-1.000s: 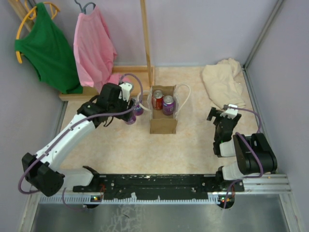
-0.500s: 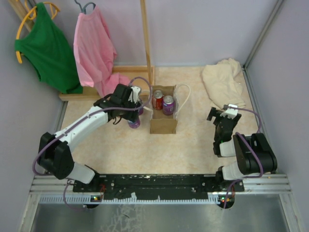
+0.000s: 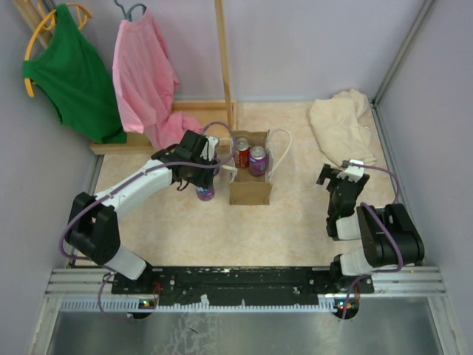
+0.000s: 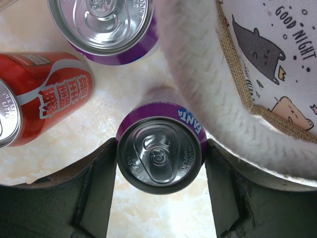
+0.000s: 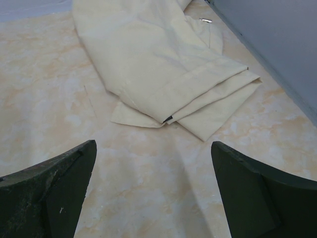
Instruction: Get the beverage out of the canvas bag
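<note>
The tan canvas bag (image 3: 250,191) stands open mid-table with white rope handles (image 3: 281,151). A red can (image 3: 241,153) and a purple can (image 3: 257,160) stand inside it. My left gripper (image 3: 205,185) points down just left of the bag, shut on a purple Fanta can (image 3: 205,193). In the left wrist view both jaws touch that can (image 4: 159,156), with the rope handle (image 4: 193,74) and the bag's printed side (image 4: 267,59) to its right. My right gripper (image 3: 341,177) is open and empty at the right; the right wrist view shows it (image 5: 153,188) over bare table.
A second purple can (image 4: 104,25) and a red can (image 4: 44,96) stand on the table beside the held can, hidden under the arm from above. A cream cloth heap (image 3: 341,126) lies back right. Green (image 3: 70,70) and pink (image 3: 144,74) shirts hang on a wooden rack (image 3: 222,59).
My left gripper has carried the purple can a little right and toward the near edge, alongside the bag, and the arm's base link has swung right. The right arm has not moved.
</note>
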Tool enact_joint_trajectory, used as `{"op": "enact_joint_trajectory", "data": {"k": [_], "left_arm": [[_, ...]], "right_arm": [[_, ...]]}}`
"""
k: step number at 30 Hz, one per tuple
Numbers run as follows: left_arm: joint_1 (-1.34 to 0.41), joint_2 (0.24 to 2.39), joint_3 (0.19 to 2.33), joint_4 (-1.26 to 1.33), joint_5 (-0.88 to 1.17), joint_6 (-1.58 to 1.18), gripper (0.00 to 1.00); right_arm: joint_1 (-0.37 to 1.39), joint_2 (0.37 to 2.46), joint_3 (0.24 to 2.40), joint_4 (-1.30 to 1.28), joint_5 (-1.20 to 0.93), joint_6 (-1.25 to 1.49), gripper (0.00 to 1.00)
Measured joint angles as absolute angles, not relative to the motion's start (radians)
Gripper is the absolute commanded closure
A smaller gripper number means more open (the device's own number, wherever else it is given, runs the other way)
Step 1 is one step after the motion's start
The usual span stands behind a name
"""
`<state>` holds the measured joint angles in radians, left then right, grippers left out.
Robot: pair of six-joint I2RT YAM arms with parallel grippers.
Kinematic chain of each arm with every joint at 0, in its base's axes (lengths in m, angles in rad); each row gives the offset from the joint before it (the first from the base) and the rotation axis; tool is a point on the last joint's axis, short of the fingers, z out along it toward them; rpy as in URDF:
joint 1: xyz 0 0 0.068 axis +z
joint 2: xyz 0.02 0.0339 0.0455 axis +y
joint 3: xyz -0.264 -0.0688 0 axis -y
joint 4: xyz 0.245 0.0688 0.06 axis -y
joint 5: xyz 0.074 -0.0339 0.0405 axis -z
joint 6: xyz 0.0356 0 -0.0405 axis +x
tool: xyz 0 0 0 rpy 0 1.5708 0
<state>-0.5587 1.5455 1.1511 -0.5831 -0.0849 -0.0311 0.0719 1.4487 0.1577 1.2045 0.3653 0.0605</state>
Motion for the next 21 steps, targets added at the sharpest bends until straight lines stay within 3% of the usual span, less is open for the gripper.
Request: {"op": "enact_joint_trajectory", "data": {"k": [3, 10, 21], "left_arm": [[-0.559, 1.546, 1.151, -0.583, -0.085, -0.034, 0.39], [-0.559, 1.542, 1.152, -0.580, -0.082, -0.050, 0.01], [-0.561, 1.362, 1.258, -0.575, -0.084, -0.048, 0.01]], "right_arm": [[0.072, 1.449, 0.158, 1.205, 0.365, 0.060, 0.01], [0.072, 1.449, 0.158, 1.205, 0.365, 0.061, 0.01], [0.072, 1.449, 0.158, 1.205, 0.365, 0.060, 0.01]]}}
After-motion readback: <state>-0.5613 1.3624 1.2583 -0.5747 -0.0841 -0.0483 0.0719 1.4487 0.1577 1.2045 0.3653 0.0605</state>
